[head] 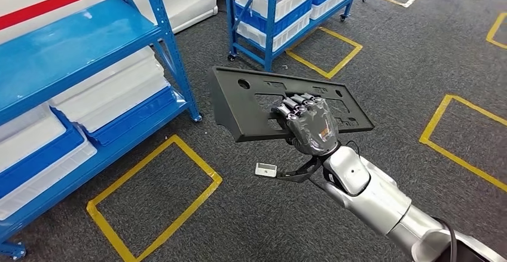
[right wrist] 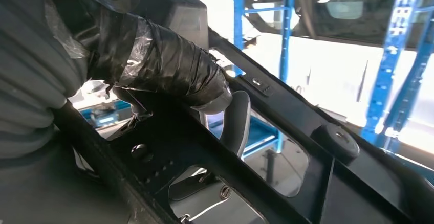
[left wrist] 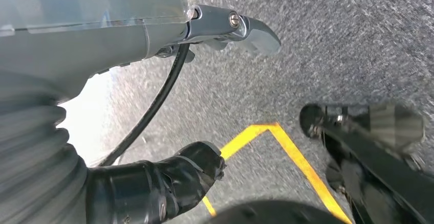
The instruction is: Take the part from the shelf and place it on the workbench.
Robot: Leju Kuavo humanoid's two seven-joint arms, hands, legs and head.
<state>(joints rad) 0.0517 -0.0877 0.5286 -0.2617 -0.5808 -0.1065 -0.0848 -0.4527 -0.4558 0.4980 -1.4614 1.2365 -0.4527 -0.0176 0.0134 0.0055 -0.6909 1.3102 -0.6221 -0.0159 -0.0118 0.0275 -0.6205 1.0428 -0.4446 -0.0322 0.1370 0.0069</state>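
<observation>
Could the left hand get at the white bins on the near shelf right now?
Probably not. The left hand hangs down over the floor, while the bins sit tucked under the shelf.

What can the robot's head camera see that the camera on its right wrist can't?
Head view alone: the whole black part held above grey carpet, yellow floor squares, the silver right arm, and white bins on the blue shelf.

Right wrist view alone: the part's underside up close, with a round knob and a taped thumb pressed against it.

Both: the right robot hand gripping the black part, and blue shelf posts behind.
</observation>
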